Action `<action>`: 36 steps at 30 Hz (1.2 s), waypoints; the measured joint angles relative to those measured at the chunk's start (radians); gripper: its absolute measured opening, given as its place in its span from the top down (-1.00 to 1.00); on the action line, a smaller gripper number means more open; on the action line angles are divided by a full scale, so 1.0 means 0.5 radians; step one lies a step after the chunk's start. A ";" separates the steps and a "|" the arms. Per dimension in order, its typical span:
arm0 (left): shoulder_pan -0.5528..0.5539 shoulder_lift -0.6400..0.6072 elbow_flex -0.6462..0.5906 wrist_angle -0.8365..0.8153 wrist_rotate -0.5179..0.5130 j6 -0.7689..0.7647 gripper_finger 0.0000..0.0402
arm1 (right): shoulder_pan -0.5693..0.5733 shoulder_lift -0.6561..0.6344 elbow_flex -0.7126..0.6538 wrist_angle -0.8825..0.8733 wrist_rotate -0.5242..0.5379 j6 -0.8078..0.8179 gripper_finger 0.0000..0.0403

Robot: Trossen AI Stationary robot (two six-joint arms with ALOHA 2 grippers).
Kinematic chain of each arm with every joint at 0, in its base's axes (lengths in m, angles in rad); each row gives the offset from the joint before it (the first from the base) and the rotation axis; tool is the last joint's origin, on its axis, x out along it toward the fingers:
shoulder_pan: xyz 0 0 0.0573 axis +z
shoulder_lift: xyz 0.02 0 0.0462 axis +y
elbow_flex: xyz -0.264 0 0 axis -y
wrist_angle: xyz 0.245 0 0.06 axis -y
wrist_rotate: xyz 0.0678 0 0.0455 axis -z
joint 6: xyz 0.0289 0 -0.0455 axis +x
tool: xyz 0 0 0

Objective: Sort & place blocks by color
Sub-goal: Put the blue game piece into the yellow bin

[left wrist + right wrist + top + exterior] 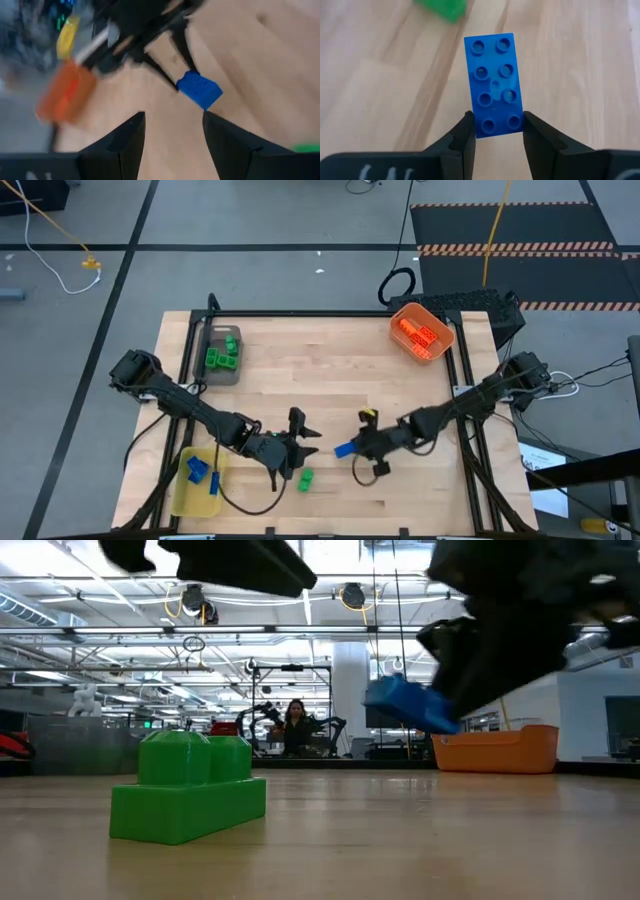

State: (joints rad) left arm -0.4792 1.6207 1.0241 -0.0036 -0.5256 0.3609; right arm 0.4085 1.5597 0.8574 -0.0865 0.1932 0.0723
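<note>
step in hand: blue-brick handoff or carry. right gripper (494, 134) is clamped on the blue 2x4 brick (495, 85), held above the table near its middle, a little toward 6 o'clock. left gripper (173, 131), fingers apart, faces it just beside. a green brick (305, 478) lies under the left gripper. next, likely: blue goes to the yellow bin (184, 495) at 8 o'clock, already holding blue blocks.
</note>
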 joint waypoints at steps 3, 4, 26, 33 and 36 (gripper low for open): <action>0.002 0.000 0.000 0.001 -0.001 0.415 0.00 | -0.132 0.000 0.000 0.152 -0.166 0.009 0.45; 0.003 0.000 0.000 0.001 -0.001 0.506 0.00 | -0.174 0.000 0.000 0.208 -0.222 0.007 0.45; 0.108 0.124 0.001 0.057 0.001 0.815 -0.39 | -0.478 0.000 0.000 0.723 -0.710 0.027 0.44; 0.078 0.168 0.001 0.261 -0.093 0.877 -0.25 | -0.484 0.000 0.000 0.690 -0.711 0.042 0.44; 0.071 0.169 0.001 0.246 -0.105 0.870 0.03 | -0.483 0.000 0.000 0.703 -0.711 0.041 0.44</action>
State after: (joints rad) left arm -0.4436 1.7050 1.0245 0.1194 -0.5780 0.7957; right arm 0.1669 1.5597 0.8574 0.2649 -0.1623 0.0930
